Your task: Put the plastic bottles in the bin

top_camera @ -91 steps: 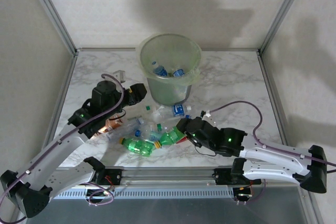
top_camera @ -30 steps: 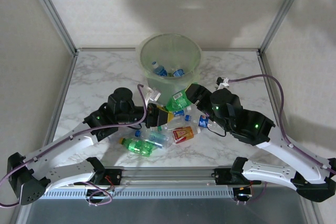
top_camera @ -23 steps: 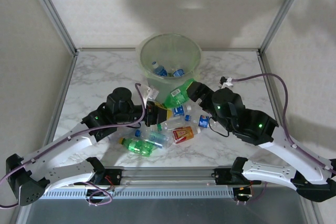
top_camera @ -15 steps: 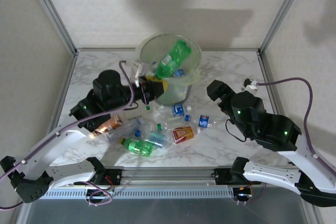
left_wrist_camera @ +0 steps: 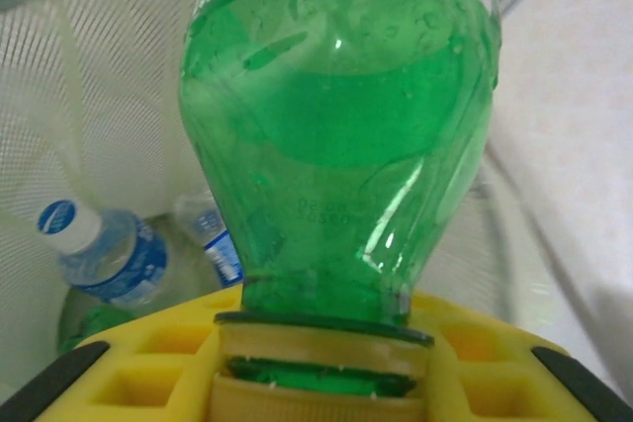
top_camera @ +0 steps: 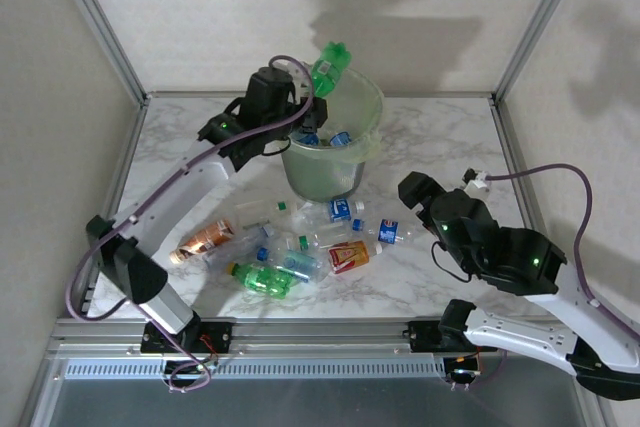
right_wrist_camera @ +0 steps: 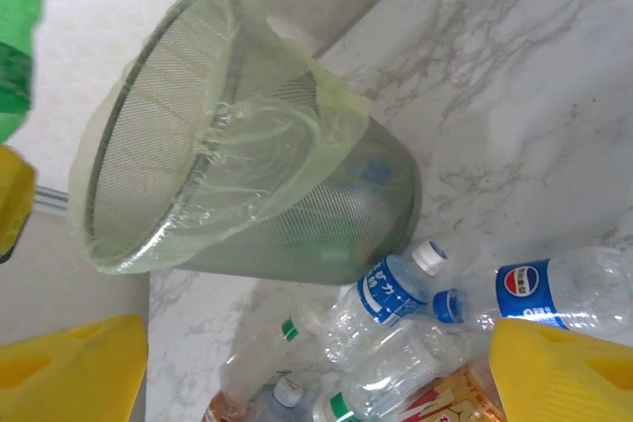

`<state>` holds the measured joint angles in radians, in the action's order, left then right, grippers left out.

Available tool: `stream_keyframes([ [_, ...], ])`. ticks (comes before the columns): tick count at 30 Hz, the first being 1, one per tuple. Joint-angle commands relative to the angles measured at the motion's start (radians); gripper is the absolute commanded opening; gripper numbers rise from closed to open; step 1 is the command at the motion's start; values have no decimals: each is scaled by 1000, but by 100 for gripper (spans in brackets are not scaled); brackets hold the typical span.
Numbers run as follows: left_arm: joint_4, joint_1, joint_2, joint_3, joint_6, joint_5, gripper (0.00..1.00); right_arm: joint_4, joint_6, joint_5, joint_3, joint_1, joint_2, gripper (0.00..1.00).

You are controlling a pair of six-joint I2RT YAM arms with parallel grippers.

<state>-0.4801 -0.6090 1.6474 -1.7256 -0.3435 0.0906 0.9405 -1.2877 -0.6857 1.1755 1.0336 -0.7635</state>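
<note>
left hand [top_camera: 311, 98] lifted green bottle [top_camera: 330, 64] over bin [top_camera: 374, 115] rim, gripping neck, base up; right hand [top_camera: 413, 187] wide

The white marbled worktop [top_camera: 190, 147] carries the pale-green bin [top_camera: 322, 179], upright near the middle of its far edge. Between the bin and the near edge lie scattered plastic bottles [top_camera: 341, 211]: clear blue-labelled ones, a green bottle [top_camera: 262, 278], a red-labelled bottle [top_camera: 348, 257], and a copper-coloured bottle [top_camera: 205, 238] nearest the left edge.

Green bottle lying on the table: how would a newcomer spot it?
Find the round pale-green bin at the table's back. Bottles lie scattered before it; the green bottle is at their near edge. There only it is green all over; neighbours are clear or orange.
</note>
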Motion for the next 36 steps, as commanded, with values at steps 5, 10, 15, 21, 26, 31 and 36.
stream_keyframes([
  [5,-108,12,61,-65,44,-106,29,51,-59,-48,-33,-4,55,90],
  [10,-111,15,74,-80,31,-109,46,63,-59,-52,-23,-5,48,90],
  [15,-114,12,61,-103,19,-95,70,76,-59,-60,-12,-5,45,91],
  [21,-115,7,9,-144,-7,-105,73,84,-56,-63,-7,-5,29,91],
  [26,-49,6,-121,-86,-48,-114,74,104,-59,-63,-12,-5,-9,92],
  [31,62,12,-325,128,-97,-159,76,119,-73,-59,-54,-6,-47,94],
  [36,109,28,-527,358,-140,-250,78,85,-63,29,-133,-41,-111,95],
])
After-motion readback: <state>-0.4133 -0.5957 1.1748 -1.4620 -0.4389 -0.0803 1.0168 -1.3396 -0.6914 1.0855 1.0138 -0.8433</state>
